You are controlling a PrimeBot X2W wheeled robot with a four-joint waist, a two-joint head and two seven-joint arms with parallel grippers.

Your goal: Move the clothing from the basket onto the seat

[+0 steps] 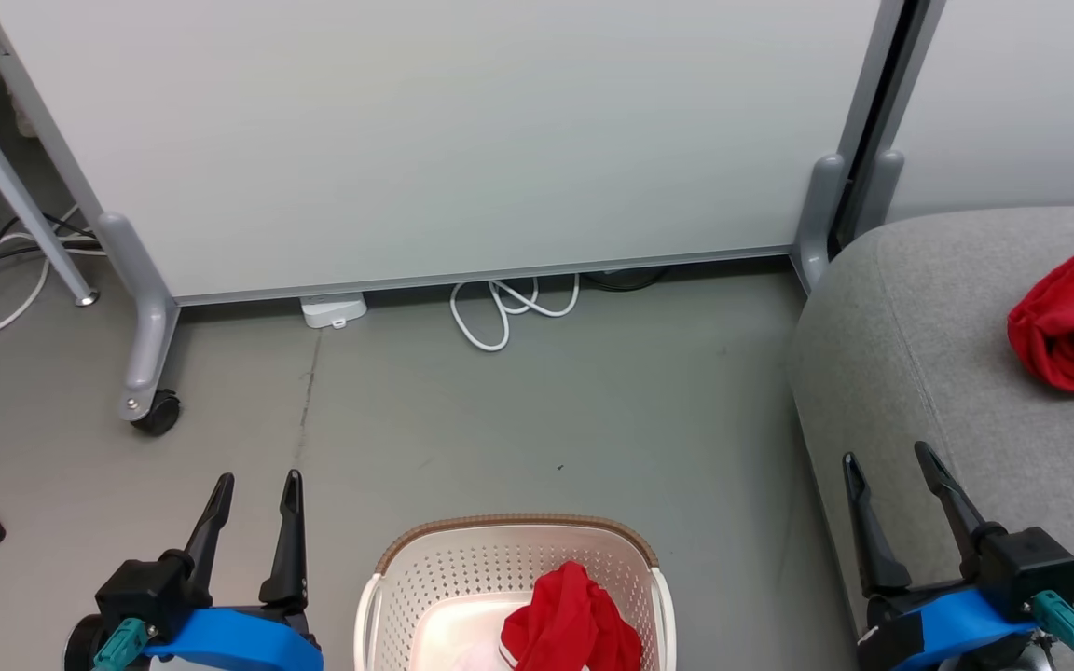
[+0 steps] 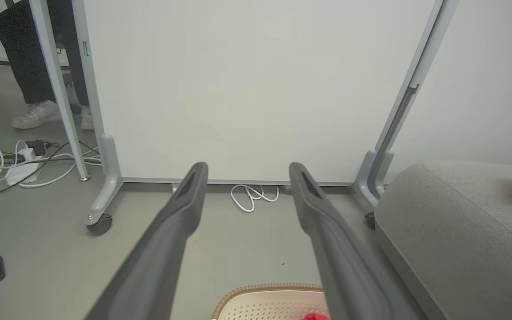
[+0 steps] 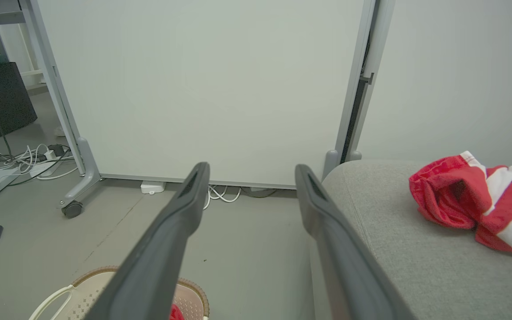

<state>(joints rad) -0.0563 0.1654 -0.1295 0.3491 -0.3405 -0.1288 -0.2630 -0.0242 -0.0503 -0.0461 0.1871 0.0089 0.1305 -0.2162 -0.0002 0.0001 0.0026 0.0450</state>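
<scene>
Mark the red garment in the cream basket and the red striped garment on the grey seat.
Red garment (image 1: 570, 615) in cream perforated basket (image 1: 425, 578): head view, crumpled middle.
Red white-striped garment (image 3: 442, 195) on grey fabric seat (image 3: 394, 266): right wrist view, red fold.

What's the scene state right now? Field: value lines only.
left claw: open, empty
right claw: open, empty, by the seat edge
seat: grey, on robot's right
basket: on floor, between the claws
garment A: red, crumpled, in basket
garment B: red with white stripes, on seat
remaining: garment A to move
</scene>
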